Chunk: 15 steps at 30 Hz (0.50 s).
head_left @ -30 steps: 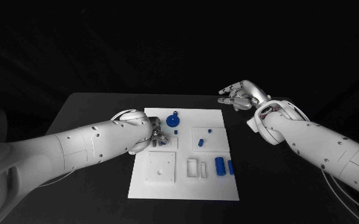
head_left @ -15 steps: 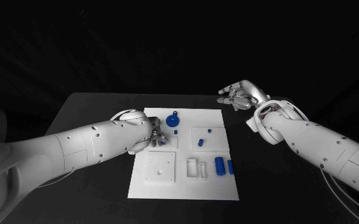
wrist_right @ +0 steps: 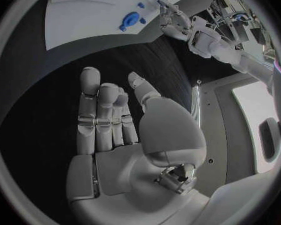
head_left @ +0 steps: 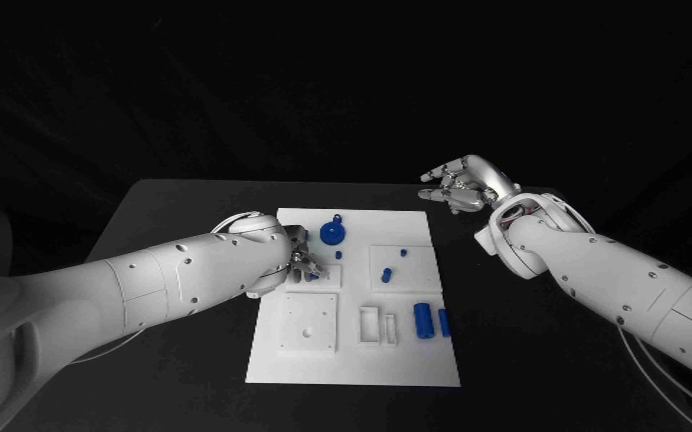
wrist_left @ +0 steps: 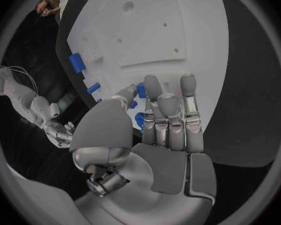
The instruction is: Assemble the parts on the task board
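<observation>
The white task board (head_left: 353,352) lies mid-table. My left hand (head_left: 300,260) hovers over the board's left side, above a small square block. Its thumb and a finger pinch a small blue part (wrist_left: 141,90), which also peeks out under the fingertips (head_left: 315,275). A round blue part with a knob (head_left: 333,230) sits near the far edge. Smaller blue parts (head_left: 387,274) lie mid-board, and two blue cylinders (head_left: 424,320) lie near the right edge. My right hand (head_left: 464,184) is raised off the board's far right corner, holding nothing, its fingers curled (wrist_right: 93,115).
A square white plate with a hole (head_left: 310,324) and narrow white slots (head_left: 371,324) sit on the board's near half. Black table (head_left: 173,222) shows on both sides of the board. The right wrist view shows the board (wrist_right: 84,15) and my left hand (wrist_right: 172,20).
</observation>
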Each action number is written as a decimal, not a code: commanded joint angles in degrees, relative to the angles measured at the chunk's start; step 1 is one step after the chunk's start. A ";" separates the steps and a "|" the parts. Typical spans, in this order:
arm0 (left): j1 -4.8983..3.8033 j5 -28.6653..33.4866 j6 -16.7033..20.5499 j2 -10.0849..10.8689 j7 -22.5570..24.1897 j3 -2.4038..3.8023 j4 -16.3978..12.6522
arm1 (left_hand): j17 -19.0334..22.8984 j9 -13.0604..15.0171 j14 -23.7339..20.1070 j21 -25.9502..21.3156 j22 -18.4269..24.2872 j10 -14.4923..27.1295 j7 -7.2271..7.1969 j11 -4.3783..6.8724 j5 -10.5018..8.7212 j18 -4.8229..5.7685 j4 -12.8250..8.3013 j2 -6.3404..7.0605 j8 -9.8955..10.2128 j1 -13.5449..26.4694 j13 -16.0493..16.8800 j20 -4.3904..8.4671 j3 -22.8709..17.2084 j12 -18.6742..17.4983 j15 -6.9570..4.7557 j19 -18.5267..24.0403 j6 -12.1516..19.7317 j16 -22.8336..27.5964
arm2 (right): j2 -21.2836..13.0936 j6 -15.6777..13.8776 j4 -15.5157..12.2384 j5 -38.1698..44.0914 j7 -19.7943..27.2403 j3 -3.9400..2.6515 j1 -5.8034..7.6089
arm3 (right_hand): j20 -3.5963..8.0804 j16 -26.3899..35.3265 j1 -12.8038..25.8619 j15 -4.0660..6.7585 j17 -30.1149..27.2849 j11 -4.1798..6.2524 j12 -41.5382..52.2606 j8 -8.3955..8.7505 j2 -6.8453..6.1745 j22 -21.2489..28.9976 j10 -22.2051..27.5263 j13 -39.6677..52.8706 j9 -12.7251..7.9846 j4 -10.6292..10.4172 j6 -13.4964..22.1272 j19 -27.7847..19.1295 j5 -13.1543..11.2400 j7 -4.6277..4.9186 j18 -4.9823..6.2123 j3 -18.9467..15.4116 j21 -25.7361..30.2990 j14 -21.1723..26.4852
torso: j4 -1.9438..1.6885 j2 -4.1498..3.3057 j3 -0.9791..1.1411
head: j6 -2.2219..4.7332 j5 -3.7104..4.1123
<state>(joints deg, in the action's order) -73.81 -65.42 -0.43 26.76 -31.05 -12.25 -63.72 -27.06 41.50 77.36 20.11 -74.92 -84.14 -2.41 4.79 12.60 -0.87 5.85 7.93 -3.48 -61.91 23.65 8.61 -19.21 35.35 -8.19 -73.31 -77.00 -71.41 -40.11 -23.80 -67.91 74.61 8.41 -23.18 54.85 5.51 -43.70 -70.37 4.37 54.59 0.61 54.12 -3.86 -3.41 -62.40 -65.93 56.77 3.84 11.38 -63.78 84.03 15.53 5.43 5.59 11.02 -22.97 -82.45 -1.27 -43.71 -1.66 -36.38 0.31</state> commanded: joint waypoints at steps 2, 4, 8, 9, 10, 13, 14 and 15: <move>0.03 0.33 0.42 0.06 0.43 -0.03 0.09 | 0.11 -0.04 -0.39 -0.51 -0.94 -2.56 0.26 -0.09 0.70 0.87 0.91 0.29 -0.37 -0.62 0.11 -0.05 3.22 -0.34 0.30 -0.25 -0.07 0.09 | 0.05 0.28 -0.07 -0.07 0.21 -0.03 -0.01 | -0.07 0.21 0.05 -0.02 0.06 -0.18 0.18 0.31 -0.17 0.09 0.28 -0.03 -0.08 0.07 0.38 2.36 0.22 -0.09 1.07 0.26 -0.32 -0.48 | 0.00 0.00 -0.01 | -0.12 0.01; 0.03 0.41 0.56 0.08 0.49 -0.02 0.11 | 0.14 -0.04 -0.40 -0.60 -0.95 -2.55 0.31 -0.09 0.44 0.87 1.69 -0.20 -0.35 -1.09 0.16 -0.06 5.77 -0.38 0.30 -0.28 -0.10 0.06 | 0.07 0.24 -0.07 -0.05 0.18 -0.03 -0.01 | -0.07 0.21 0.05 -0.02 0.06 -0.18 0.18 0.31 -0.17 0.09 0.28 -0.03 -0.08 0.07 0.38 2.36 0.22 -0.09 1.07 0.26 -0.32 -0.48 | -0.01 -0.02 -0.03 | -0.13 0.02; 0.03 0.50 0.85 0.12 0.57 -0.02 0.17 | 0.19 -0.03 -0.41 -0.70 -0.96 -2.55 0.37 -0.13 -1.45 0.87 3.34 0.17 -0.38 -1.46 0.23 -0.07 6.65 -0.37 0.31 -0.35 -0.31 0.03 | 0.10 0.21 -0.05 -0.04 0.16 -0.03 -0.01 | -0.07 0.21 0.05 -0.02 0.06 -0.18 0.18 0.31 -0.17 0.09 0.28 -0.03 -0.08 0.07 0.38 2.36 0.22 -0.09 1.07 0.26 -0.32 -0.48 | 0.03 0.00 -0.03 | -0.17 0.00; 0.03 0.51 0.90 0.13 0.58 -0.01 0.20 | 0.20 0.00 -0.43 -0.74 -0.97 -2.55 0.38 -0.13 -1.61 0.87 3.74 0.24 -0.37 -1.66 0.26 -0.07 6.71 -0.35 0.31 -0.36 -0.31 0.03 | 0.11 0.20 -0.04 -0.04 0.16 -0.03 -0.01 | -0.07 0.21 0.05 -0.02 0.06 -0.18 0.18 0.31 -0.17 0.09 0.28 -0.03 -0.08 0.07 0.38 2.36 0.22 -0.09 1.07 0.26 -0.32 -0.48 | 0.03 0.00 -0.03 | -0.17 0.00; 0.03 0.52 0.94 0.14 0.59 -0.01 0.23 | 0.20 0.03 -0.41 -0.74 -0.98 -2.55 0.39 -0.14 -1.76 0.87 3.96 0.34 -0.37 -1.67 0.26 -0.06 6.83 -0.36 0.30 -0.38 -0.33 0.01 | 0.10 0.20 -0.03 -0.03 0.15 -0.03 -0.01 | -0.07 0.21 0.05 -0.02 0.06 -0.18 0.18 0.31 -0.17 0.09 0.28 -0.03 -0.08 0.07 0.38 2.36 0.22 -0.09 1.07 0.26 -0.32 -0.48 | 0.03 0.00 -0.02 | -0.18 0.00; 0.03 0.55 1.11 0.25 0.66 0.01 0.35 | 0.20 0.11 -0.43 -0.77 -0.99 -2.56 0.40 -0.14 -2.59 0.87 4.73 0.69 -0.38 -1.70 0.28 -0.06 7.09 -0.32 0.31 -0.41 -0.44 -0.03 | 0.11 0.21 0.01 -0.03 0.16 -0.03 -0.01 | -0.07 0.21 0.05 -0.02 0.06 -0.18 0.18 0.31 -0.17 0.09 0.28 -0.03 -0.08 0.07 0.38 2.36 0.22 -0.09 1.07 0.26 -0.32 -0.48 | 0.04 -0.02 -0.03 | -0.20 0.02; 0.03 0.59 1.13 0.28 0.70 0.02 0.38 | 0.21 0.15 -0.43 -0.79 -0.99 -2.55 0.42 -0.15 -3.57 0.87 5.13 0.98 -0.39 -1.53 0.29 -0.07 7.26 -0.32 0.32 -0.40 -0.53 -0.03 | 0.12 0.22 0.03 -0.03 0.16 -0.03 -0.01 | -0.12 0.22 0.21 -0.04 0.11 -0.19 0.19 0.30 -0.15 0.12 0.26 -0.06 -0.07 0.11 0.39 2.35 0.25 -0.10 1.16 0.28 -0.53 -0.50 | 0.04 -0.02 -0.03 | -0.20 0.02; 0.03 0.66 1.18 0.32 0.73 0.03 0.41 | 0.21 0.18 -0.43 -0.79 -0.99 -2.56 0.44 -0.17 -4.81 0.87 5.47 1.34 -0.41 -1.38 0.28 -0.08 7.41 -0.32 0.33 -0.40 -0.61 -0.04 | 0.12 0.23 0.05 -0.03 0.16 -0.03 -0.02 | -0.12 0.22 0.21 -0.04 0.11 -0.19 0.19 0.30 -0.15 0.12 0.26 -0.06 -0.07 0.11 0.39 2.35 0.25 -0.10 1.16 0.28 -0.53 -0.50 | 0.02 -0.01 -0.02 | -0.21 0.03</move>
<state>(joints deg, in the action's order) -73.80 -65.21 0.12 27.02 -30.89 -12.23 -63.38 -26.94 41.62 77.06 19.60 -74.91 -84.14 -2.09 4.79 8.09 -0.87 11.10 8.67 -3.60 -63.41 23.87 8.61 -11.80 35.27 -8.08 -73.31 -77.43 -71.41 -40.04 -23.82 -67.88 74.61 8.31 -23.19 54.85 5.51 -43.70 -70.37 4.37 54.65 0.61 54.12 -3.86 -3.40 -62.32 -65.93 56.77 3.84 11.38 -63.78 84.03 15.53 5.43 5.57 11.02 -23.33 -82.45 -1.24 -43.72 -1.69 -36.56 0.32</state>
